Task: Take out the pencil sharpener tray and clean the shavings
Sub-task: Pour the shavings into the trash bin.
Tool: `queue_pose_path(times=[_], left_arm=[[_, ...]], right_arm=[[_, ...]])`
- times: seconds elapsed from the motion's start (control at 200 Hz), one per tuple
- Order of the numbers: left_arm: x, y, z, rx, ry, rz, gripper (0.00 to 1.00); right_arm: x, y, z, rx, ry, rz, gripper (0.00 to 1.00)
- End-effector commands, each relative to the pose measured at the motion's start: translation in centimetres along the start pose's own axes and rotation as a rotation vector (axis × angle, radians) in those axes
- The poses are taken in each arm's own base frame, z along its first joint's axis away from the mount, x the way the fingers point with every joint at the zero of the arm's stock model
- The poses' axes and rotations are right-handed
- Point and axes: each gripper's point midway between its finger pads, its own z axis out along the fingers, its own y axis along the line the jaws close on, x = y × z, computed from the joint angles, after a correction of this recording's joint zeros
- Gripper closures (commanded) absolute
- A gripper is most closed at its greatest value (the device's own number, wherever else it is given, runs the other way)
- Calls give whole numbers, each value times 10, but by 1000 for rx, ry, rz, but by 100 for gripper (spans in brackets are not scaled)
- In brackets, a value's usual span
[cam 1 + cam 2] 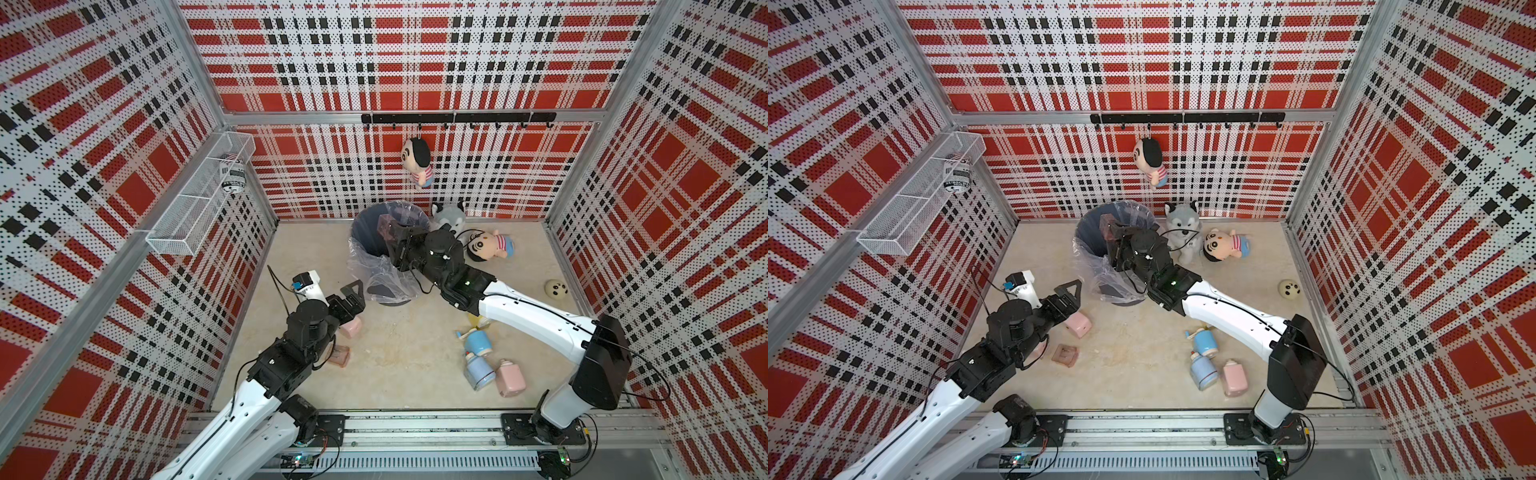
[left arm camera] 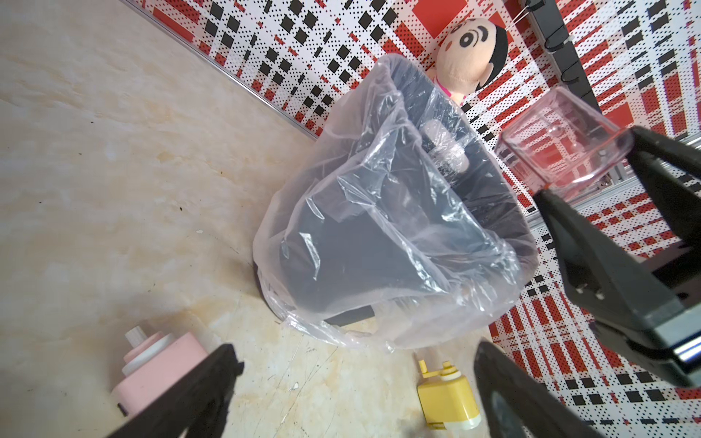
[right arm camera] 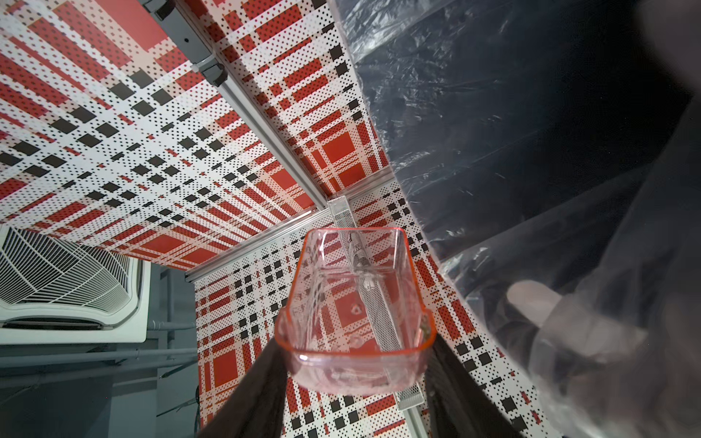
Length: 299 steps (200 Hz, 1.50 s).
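Your right end effector is clamped on the clear tray, gripping it by one end. That leaves the tray sticking out ahead of the fingers, right over the mouth of the bagged bin. Your left end effector hangs wide open with nothing in it. The pink sharpener sits on the bench just beside one finger, and the bin's straight ahead.

The tabletop carries a lined bin; a husky plush; a doll (lying down); a panda ball; several sharpeners.
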Motion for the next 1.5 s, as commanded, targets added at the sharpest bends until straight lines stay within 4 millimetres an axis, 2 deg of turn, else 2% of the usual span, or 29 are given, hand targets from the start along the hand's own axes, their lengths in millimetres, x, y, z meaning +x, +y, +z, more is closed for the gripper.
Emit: queue_pose_path(times=[0.0, 0.346, 0.531, 0.857, 0.992, 1.228, 1.313, 1.418, 1.493], left_arm=[[-9, -8, -5, 23, -31, -11, 2], [-7, -6, -3, 14, -26, -7, 2], [-9, -7, -4, 16, -29, -10, 2], [-14, -10, -9, 29, -48, -19, 2], [-15, -10, -11, 28, -52, -23, 2], [-11, -5, -11, 22, -47, -26, 2], [-10, -5, -11, 22, -43, -26, 2], [-10, -8, -11, 40, -42, -26, 2], [-11, -18, -13, 88, -35, -26, 2]], right_arm=[[4, 20, -7, -42, 5, -22, 59], [-19, -16, 1, 14, -32, 2, 59], [-16, -7, 2, 0, -28, -9, 59], [-1, 25, -4, -52, -4, -46, 59], [-5, 17, -5, -40, -9, -49, 59], [-22, -16, 1, 12, -36, -34, 59], [-21, -25, 3, 36, -11, -33, 59], [-20, -23, 3, 33, -3, -45, 59], [-17, -17, 2, 27, -1, -75, 59]])
